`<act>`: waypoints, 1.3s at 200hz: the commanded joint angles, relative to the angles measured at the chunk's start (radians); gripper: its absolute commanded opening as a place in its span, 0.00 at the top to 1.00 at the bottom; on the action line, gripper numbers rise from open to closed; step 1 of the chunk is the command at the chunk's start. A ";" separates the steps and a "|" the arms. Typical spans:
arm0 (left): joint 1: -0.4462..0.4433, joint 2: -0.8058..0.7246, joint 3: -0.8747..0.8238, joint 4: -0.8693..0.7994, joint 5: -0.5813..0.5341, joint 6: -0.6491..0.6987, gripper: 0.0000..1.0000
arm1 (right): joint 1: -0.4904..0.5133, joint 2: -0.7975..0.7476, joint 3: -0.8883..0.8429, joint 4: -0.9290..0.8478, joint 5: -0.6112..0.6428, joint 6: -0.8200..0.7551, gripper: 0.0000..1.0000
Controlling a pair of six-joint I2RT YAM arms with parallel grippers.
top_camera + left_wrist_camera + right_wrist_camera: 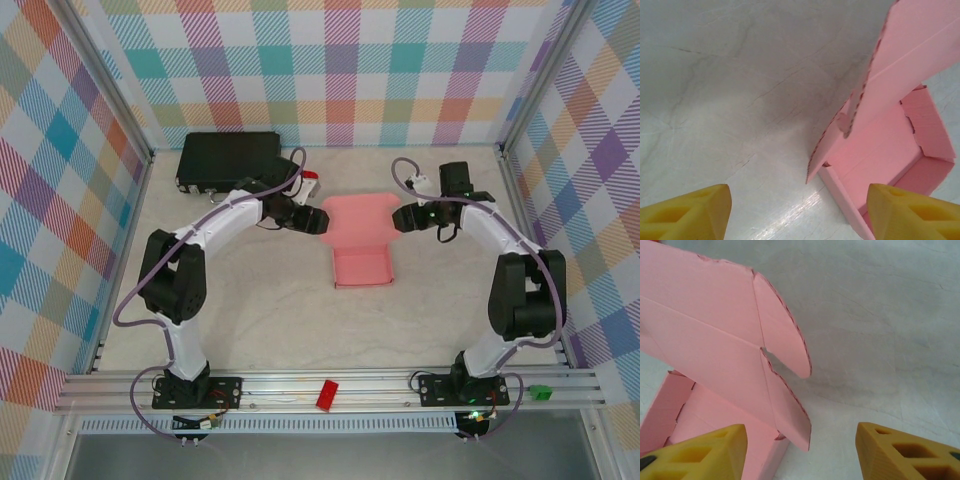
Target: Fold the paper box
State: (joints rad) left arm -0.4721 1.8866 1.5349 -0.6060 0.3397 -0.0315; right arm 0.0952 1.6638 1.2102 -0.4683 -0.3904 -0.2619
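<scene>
paper box (360,245) | light pink | half-folded, lid flap raised | centre of table (250,300)

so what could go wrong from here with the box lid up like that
The lid of the paper box stands raised between the open left gripper and right gripper; an uneven squeeze could twist or crease it off its score. Nothing pins the tray, so a sideways push may slide it on the table. The rounded side flap splays outward and could catch outside the tray wall.

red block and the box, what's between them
In the top view, bare table and a strip of metal rail lie between the red block and the box.
</scene>
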 commanded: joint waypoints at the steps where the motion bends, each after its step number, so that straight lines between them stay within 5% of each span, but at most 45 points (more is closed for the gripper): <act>1: 0.011 0.018 0.043 0.024 0.062 0.020 0.30 | -0.008 0.035 0.053 -0.034 -0.124 -0.082 0.43; 106: 0.023 0.102 0.110 0.040 0.112 0.028 0.37 | -0.009 0.104 0.078 -0.043 -0.154 -0.132 0.47; 206: 0.023 0.130 0.145 0.010 0.165 0.016 0.56 | -0.009 0.085 0.073 -0.044 -0.159 -0.117 0.67; 260: 0.023 0.144 0.149 0.005 0.166 0.014 0.57 | -0.009 0.082 0.074 -0.042 -0.146 -0.117 0.70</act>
State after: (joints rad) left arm -0.4591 2.0048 1.6485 -0.5747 0.4820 -0.0219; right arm 0.0906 1.7576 1.2533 -0.4957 -0.5133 -0.3717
